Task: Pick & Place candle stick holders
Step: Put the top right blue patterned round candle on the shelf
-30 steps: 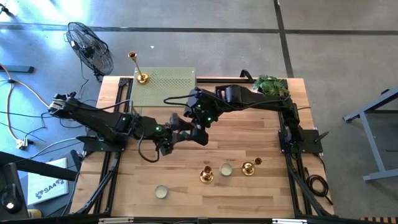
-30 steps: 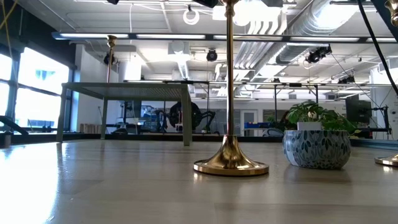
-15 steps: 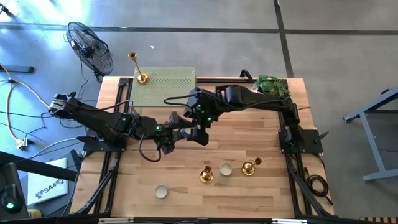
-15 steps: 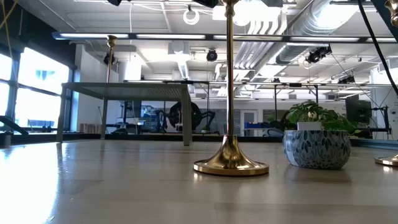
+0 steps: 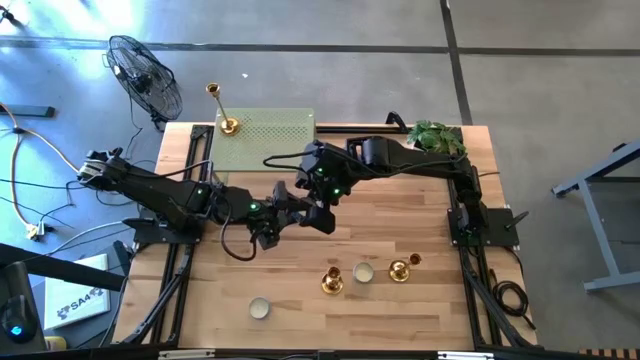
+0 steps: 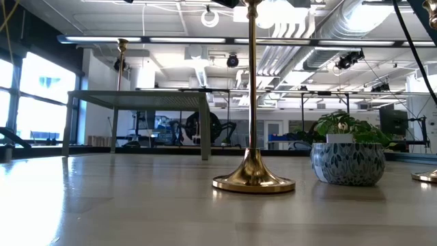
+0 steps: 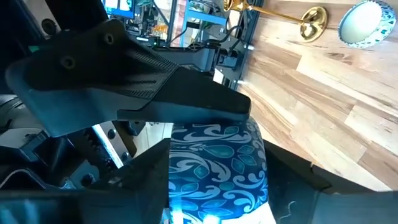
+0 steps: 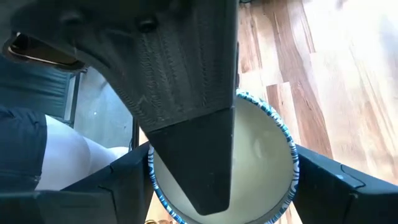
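candle stick holders (image 5: pixel 331 281) free | cup (image 8: pixel 264 146) gripped by right tool (image 8: pixel 221 186), apparently left tool (image 7: pixel 217 190)

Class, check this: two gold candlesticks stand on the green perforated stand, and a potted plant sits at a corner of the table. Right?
No: only one gold candlestick stands on the green perforated stand, as the high view shows. The potted plant does sit at a corner of the table.

Both arms (image 5: pixel 300 200) crowd mid-table; bare wood (image 5: pixel 400 225) lies between them and the candlesticks (image 5: pixel 333 281)
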Available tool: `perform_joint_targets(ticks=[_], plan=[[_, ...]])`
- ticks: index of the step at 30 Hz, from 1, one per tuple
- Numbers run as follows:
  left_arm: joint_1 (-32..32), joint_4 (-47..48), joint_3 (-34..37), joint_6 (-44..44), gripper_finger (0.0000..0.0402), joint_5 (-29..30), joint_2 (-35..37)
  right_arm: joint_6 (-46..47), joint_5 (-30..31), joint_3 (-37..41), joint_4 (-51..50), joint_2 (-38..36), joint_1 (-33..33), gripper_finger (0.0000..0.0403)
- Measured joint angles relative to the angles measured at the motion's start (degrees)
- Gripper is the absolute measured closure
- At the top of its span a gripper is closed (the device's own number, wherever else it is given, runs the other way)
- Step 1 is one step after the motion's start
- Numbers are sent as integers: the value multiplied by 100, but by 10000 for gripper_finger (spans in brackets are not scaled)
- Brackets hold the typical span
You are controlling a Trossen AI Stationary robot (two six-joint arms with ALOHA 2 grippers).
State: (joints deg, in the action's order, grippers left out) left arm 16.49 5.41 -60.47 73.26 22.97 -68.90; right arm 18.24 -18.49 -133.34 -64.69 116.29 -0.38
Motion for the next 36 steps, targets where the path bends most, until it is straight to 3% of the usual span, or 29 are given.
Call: perform_joint_targets(ticks=[10,23,36], plan=[[-4,12,4,-125,259,-67,0,74,31,0,35,0,2,105],[7,27,4,-108,249,360,0,120,-7,0,95,-2,-7,105],[7,-512,-17,-45,254,979,13,-6,451,7,292,-398,-4,101]])
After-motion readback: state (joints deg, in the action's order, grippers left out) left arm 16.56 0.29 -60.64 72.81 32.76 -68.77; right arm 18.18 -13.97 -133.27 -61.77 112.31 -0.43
